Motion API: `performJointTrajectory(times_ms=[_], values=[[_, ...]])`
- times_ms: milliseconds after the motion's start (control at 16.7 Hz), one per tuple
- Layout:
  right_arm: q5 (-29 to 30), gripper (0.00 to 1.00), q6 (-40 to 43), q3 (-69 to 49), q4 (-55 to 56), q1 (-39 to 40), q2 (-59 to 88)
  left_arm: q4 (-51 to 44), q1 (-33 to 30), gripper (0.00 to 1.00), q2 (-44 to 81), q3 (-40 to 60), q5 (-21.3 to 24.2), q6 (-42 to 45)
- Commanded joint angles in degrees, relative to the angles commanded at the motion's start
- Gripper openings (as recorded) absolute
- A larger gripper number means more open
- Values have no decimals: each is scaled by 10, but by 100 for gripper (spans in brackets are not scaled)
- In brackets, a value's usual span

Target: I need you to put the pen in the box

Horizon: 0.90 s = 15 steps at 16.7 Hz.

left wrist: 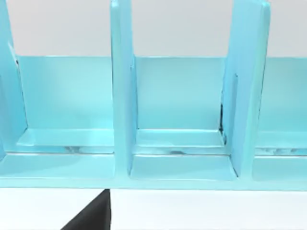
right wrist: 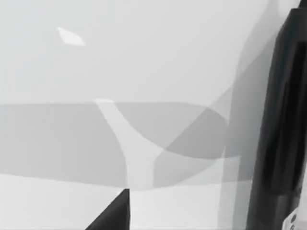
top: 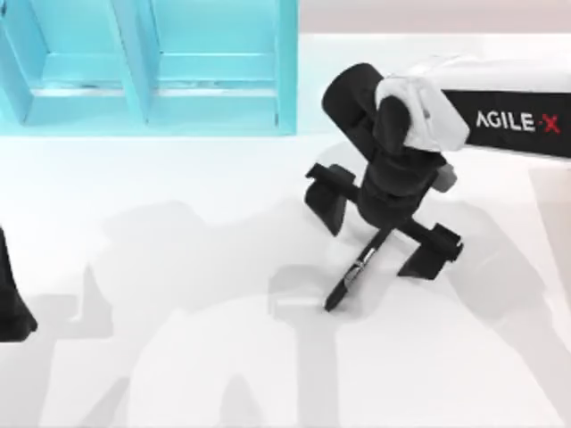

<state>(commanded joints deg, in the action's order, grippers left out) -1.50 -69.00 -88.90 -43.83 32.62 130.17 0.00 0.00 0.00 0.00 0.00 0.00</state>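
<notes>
**Pen on the table under my right gripper, fingers spread wide**

From the top view, my right arm reaches in from the right edge, and its gripper (top: 384,227) hangs over the middle-right of the white table (top: 178,357). The two black fingers (top: 326,196) are splayed far apart, one toward the box side and one toward the near right, and neither presses on anything that I can see.

The pen (top: 355,269) is slim and black with a pale band at mid-body. It runs diagonally from between the fingers down toward the near-left, its upper end hidden under the gripper body and its tip close to the table, with a shadow just beside it. I can't tell whether that upper end touches the gripper.

The box (top: 152,89) is a light blue compartmented one at the far left of the table, well apart from the pen. My left wrist view looks straight at its dividers (left wrist: 122,96) and open compartments.

My left arm (top: 13,303) sits parked at the left edge of the table; I can't tell how its fingers stand.

In the right wrist view, a dark finger (right wrist: 280,134) stands over the bare table.
</notes>
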Motion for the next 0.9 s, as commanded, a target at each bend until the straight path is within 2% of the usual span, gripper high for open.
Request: performJointTrajectory(times_ms=[480,900], values=[[0,2,0,0,0,0,0,0,0,100,0,0,0,0],[0,0,0,0,0,0,0,0,0,100,0,0,0,0]])
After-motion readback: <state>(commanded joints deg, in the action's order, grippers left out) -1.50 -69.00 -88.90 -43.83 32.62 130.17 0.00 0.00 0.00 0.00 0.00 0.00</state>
